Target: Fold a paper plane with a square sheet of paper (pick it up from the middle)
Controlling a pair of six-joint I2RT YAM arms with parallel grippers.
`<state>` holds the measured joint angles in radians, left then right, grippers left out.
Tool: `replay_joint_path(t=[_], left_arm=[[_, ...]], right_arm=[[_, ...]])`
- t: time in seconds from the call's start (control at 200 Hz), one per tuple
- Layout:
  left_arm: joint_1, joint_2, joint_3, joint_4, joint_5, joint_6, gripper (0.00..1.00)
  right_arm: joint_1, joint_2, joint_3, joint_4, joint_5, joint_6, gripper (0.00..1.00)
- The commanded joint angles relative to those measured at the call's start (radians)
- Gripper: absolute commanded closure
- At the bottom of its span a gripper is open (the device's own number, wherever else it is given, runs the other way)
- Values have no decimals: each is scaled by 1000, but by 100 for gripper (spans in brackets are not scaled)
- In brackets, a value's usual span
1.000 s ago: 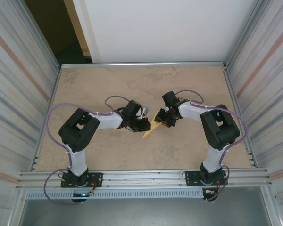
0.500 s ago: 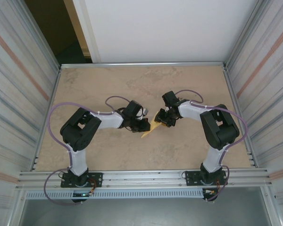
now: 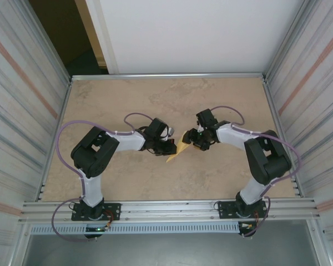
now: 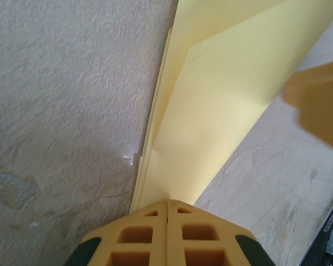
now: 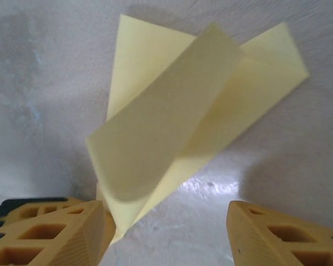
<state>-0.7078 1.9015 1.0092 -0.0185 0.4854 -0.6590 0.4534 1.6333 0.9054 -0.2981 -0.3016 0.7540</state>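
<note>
The paper plane (image 3: 176, 149) is the square sheet of paper folded into a narrow pale-yellow dart, lying at the table's middle between both grippers. My left gripper (image 3: 167, 148) is shut on its near end; in the left wrist view the paper plane (image 4: 222, 100) runs up and away from the closed left gripper (image 4: 167, 204). My right gripper (image 3: 191, 138) stands open at the wide end. In the right wrist view one flap of the paper plane (image 5: 172, 127) curls up off the table, close to the left of the fingers (image 5: 50, 233), with the right gripper (image 5: 166, 208) empty.
The beige table (image 3: 127, 100) is bounded by a metal rail at the back (image 3: 166, 75) and corrugated walls on both sides. A blurred orange finger (image 4: 319, 105) of the right gripper shows at the right of the left wrist view.
The right arm's elbow has swung out to the right and its gripper has shifted slightly right beside the paper. The left arm and the paper's pointed end have stayed put.
</note>
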Motion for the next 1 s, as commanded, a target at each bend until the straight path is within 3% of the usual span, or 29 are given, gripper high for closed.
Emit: replay_joint_path(t=[0.0, 0.226, 0.401, 0.992], left_arm=[[5, 33, 4, -68, -32, -6, 95], [5, 26, -1, -58, -38, -24, 95], [8, 19, -10, -50, -35, -51, 95], [31, 2, -63, 55, 35, -137, 95]], right_arm=[[-4, -103, -43, 29, -35, -52, 45], [19, -97, -72, 141, -143, -63, 66], [28, -8, -36, 199, -181, -54, 74], [5, 145, 25, 196, -205, -77, 78]])
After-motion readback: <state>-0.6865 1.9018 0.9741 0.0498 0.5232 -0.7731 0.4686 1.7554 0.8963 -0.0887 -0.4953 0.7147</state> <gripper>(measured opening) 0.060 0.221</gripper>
